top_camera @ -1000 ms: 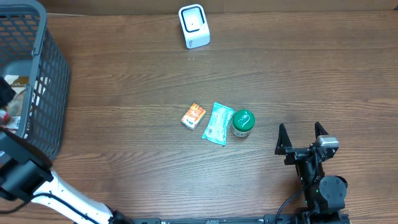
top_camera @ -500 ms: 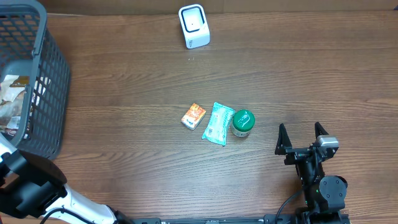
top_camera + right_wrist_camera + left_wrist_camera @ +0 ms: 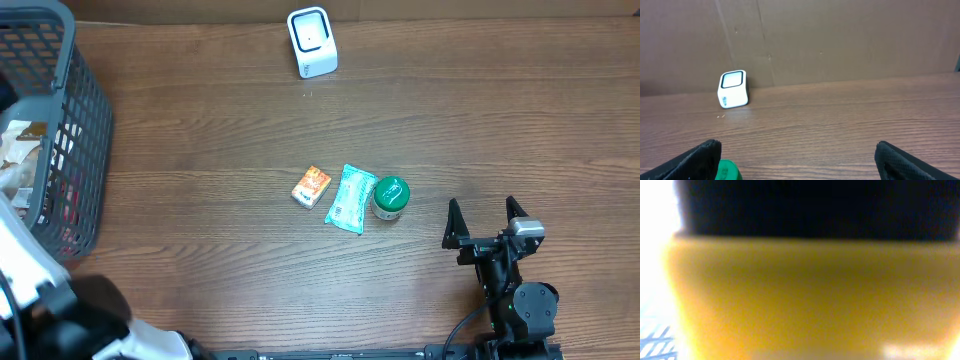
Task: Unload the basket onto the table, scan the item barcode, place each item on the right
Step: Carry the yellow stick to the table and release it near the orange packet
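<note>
The right gripper [image 3: 482,210] stood empty, jaws wide apart, by the near right corner of the tabletop [image 3: 560,120]. The left gripper's jaws could not be made out: a blurred yellow object [image 3: 805,295] filled its wrist view. The orange packet [image 3: 312,186], teal pouch [image 3: 351,198] and green-lidded jar [image 3: 391,198] lay side by side mid-tabletop, well apart from the scanner [image 3: 312,42] at the far edge. Judgement: no item faced the scanner; presenting a barcode was still to do

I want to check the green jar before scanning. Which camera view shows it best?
The overhead view: the whole green jar shows there, beside the teal packet. The right wrist view catches only its top at the bottom edge. The left wrist view is a yellow blur.
</note>
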